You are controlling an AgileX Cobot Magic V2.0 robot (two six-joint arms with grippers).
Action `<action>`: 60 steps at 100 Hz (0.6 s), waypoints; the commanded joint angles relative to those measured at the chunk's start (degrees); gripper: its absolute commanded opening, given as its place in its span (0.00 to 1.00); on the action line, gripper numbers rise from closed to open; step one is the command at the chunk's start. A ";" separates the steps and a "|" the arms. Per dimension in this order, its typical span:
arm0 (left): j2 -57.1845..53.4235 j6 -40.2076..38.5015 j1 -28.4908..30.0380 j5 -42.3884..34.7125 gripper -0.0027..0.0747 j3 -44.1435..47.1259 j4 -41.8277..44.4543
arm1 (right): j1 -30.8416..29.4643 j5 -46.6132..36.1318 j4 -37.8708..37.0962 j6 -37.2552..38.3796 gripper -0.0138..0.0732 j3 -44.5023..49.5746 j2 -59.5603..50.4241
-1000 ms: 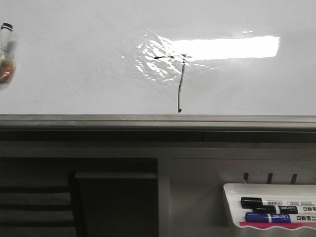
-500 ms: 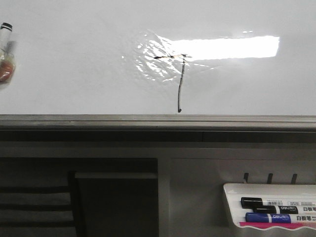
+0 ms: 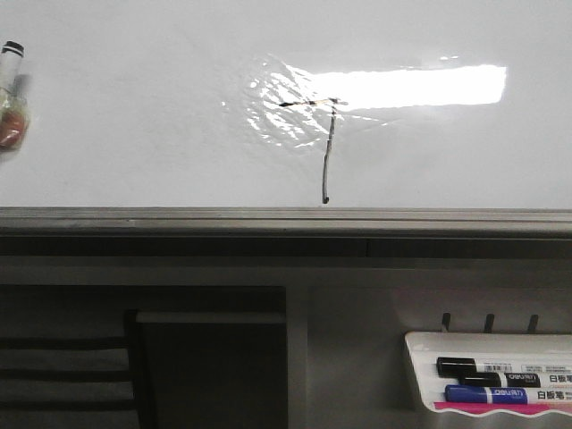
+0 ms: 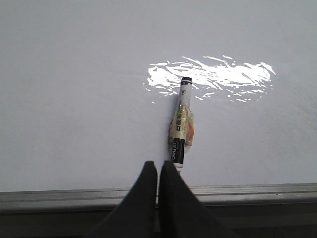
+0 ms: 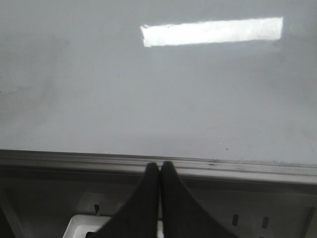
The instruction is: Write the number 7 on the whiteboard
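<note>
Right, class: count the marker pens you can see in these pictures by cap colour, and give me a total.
Black-capped pens: 2, one lying on the whiteboard at its left edge and one in the tray
Blue-capped pens: 1, in the tray
Total: 3

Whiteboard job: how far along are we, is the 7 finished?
Done: the number 7 is drawn on the whiteboard, a short top stroke joined to a long downstroke. In hand: nothing; the left tool and right tool are both shut and empty, back near the board's frame. The marker lies on the board ahead of the left tool. Left: nothing visible except perhaps stowing that marker.
</note>
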 commanded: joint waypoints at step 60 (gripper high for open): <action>-1.70 -0.03 0.13 -4.94 0.01 2.01 -0.53 | -0.41 -10.34 -3.90 2.39 0.08 2.57 -2.16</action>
